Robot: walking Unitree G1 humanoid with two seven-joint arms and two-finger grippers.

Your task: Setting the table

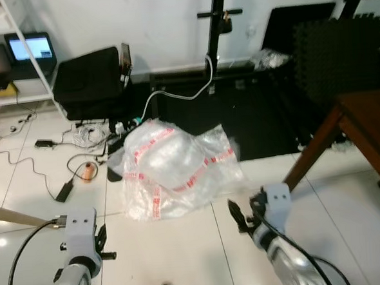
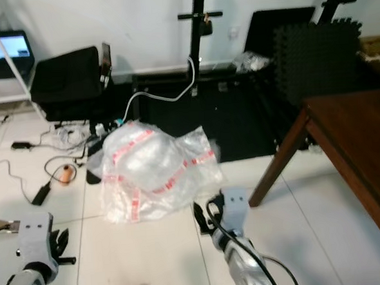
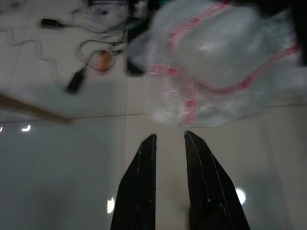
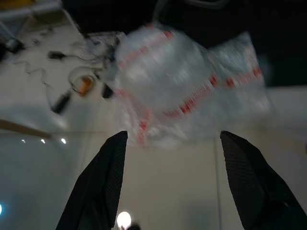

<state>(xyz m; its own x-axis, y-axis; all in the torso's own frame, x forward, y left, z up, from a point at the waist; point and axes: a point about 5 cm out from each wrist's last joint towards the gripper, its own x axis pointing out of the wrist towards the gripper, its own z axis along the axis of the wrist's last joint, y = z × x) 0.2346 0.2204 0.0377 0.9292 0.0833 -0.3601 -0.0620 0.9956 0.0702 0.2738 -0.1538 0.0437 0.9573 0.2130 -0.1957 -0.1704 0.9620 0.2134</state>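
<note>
— Brown wood: is that the counter (image 2: 357, 139) to set?

— Yes, off to the robot's right, and nothing on it that I can see.

— And the hands?

— Left end effector (image 3: 170, 139) has its fingers nearly together, empty; right end effector (image 4: 172, 143) is spread wide, empty. Turn right, skirting the plastic bag (image 1: 175, 166) on the floor.
</note>
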